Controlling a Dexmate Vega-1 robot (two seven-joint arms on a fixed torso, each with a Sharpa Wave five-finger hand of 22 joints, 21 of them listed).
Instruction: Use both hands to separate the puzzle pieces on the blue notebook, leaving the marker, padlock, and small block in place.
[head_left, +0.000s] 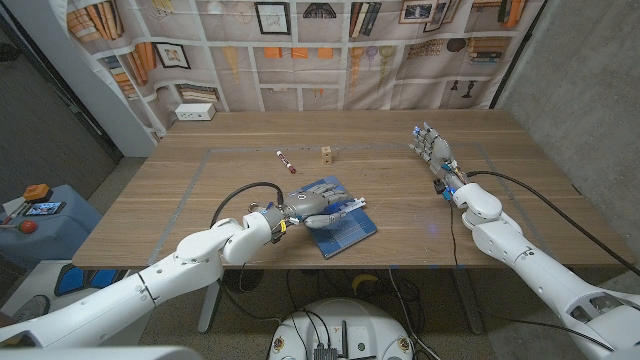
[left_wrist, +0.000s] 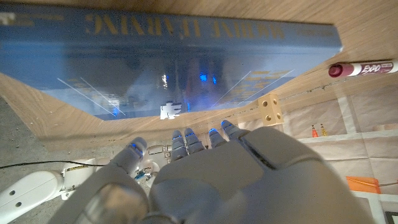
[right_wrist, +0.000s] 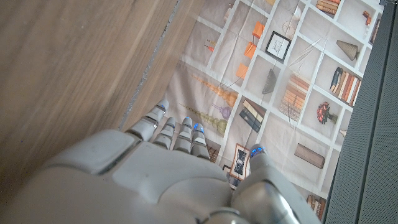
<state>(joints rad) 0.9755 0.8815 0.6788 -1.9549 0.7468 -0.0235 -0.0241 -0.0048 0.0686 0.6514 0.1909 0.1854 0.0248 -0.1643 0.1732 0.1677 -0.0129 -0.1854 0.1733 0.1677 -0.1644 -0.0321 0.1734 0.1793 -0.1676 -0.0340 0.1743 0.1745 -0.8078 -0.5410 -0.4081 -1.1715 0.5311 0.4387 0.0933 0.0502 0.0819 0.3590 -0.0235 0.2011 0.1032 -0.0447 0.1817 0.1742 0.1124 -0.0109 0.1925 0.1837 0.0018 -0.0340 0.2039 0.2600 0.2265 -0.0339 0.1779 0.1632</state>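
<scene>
The blue notebook (head_left: 345, 227) lies near the table's front edge, just left of the middle. My left hand (head_left: 312, 206) reaches over it with its fingers stretched out and nothing in them. In the left wrist view a small white puzzle piece (left_wrist: 170, 111) sits on the notebook (left_wrist: 186, 56) just past my fingertips (left_wrist: 186, 135). Further back lie the red-capped marker (head_left: 286, 161) and the small wooden block (head_left: 327, 154); both also appear in the left wrist view, marker (left_wrist: 367, 67) and block (left_wrist: 270, 109). My right hand (head_left: 432, 150) stands at the far right, fingers apart, empty.
A white box (head_left: 195, 112) stands at the table's far left corner. Thin tape lines (head_left: 200, 170) mark a rectangle on the wooden table. A blue stool (head_left: 40, 222) with small items stands off the table's left side. A printed bookshelf backdrop (right_wrist: 286, 68) hangs behind.
</scene>
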